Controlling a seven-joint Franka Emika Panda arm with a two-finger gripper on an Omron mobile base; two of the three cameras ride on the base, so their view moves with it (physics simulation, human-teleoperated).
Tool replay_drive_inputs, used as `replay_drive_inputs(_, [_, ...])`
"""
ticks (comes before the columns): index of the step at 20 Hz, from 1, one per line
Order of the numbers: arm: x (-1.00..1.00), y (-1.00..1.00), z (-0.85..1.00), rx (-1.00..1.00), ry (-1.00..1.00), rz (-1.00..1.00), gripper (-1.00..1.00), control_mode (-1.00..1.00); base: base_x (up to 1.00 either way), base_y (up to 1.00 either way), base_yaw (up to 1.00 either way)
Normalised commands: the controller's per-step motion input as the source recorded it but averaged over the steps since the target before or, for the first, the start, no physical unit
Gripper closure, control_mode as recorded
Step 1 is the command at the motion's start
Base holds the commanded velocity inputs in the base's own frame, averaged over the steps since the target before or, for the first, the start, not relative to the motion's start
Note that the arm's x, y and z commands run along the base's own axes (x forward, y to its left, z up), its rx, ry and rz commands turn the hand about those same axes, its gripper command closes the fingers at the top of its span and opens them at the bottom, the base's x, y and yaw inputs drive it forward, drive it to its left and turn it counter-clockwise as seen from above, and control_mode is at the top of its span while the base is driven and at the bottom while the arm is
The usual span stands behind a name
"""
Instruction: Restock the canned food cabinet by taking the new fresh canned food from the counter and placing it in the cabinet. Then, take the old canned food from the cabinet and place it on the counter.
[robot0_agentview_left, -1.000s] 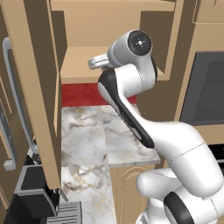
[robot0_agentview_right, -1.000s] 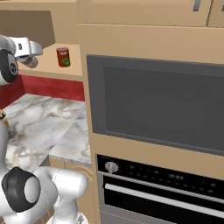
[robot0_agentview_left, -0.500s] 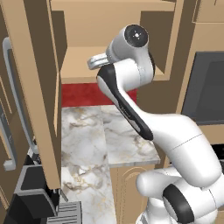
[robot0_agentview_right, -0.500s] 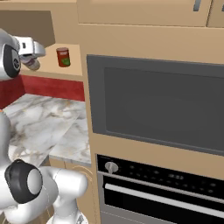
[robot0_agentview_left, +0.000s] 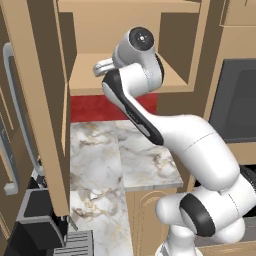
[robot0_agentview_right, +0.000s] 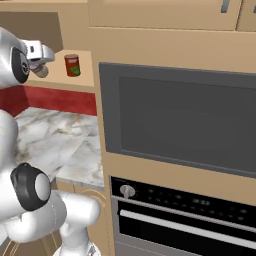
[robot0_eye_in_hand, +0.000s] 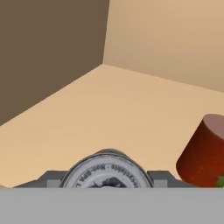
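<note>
My gripper (robot0_eye_in_hand: 105, 178) is shut on the new canned food (robot0_eye_in_hand: 105, 171); its silvery lid faces the hand camera and its label is hidden. The hand (robot0_agentview_left: 102, 67) reaches into the tan cabinet's box-shaped shelf compartment (robot0_agentview_left: 88, 82), low over the shelf floor. From the right base view, the gripper (robot0_agentview_right: 41, 64) holds the tin (robot0_agentview_right: 40, 71) at the left of the shelf. The old canned food (robot0_agentview_right: 72, 65), dark red with a green mark, stands upright on the shelf to its right, apart from it, and appears again as a dark red can (robot0_eye_in_hand: 202, 153) in the hand view.
The marble counter (robot0_agentview_left: 100, 150) lies below the cabinet, with a red backsplash (robot0_agentview_left: 95, 107) behind it. An open cabinet door (robot0_agentview_left: 45, 110) stands at the left. A dark microwave (robot0_agentview_right: 180, 117) and an oven (robot0_agentview_right: 180, 215) fill the right.
The arm's upper joints have swung a little up and left, and the hand with the tin has edged slightly deeper into the shelf compartment. The old can has not moved.
</note>
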Motion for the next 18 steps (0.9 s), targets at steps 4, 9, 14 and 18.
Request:
replay_drive_inputs(4, [0.42, 0.04, -0.27, -0.05, 0.0, 0.0, 1.0, -1.0, 0.0, 0.0, 0.0])
replay_drive_inputs(9, [0.37, 0.0, -0.17, -0.02, 0.03, 0.0, 1.0, -1.0, 0.0, 0.0, 0.0])
replay_drive_inputs(14, [0.26, 0.0, -0.08, 0.0, 0.03, 0.0, 1.0, -1.0, 0.0, 0.0, 0.0])
replay_drive_inputs(18, [0.07, 0.0, -0.04, -0.01, -0.03, 0.0, -1.0, -1.0, 0.0, 0.0, 0.0])
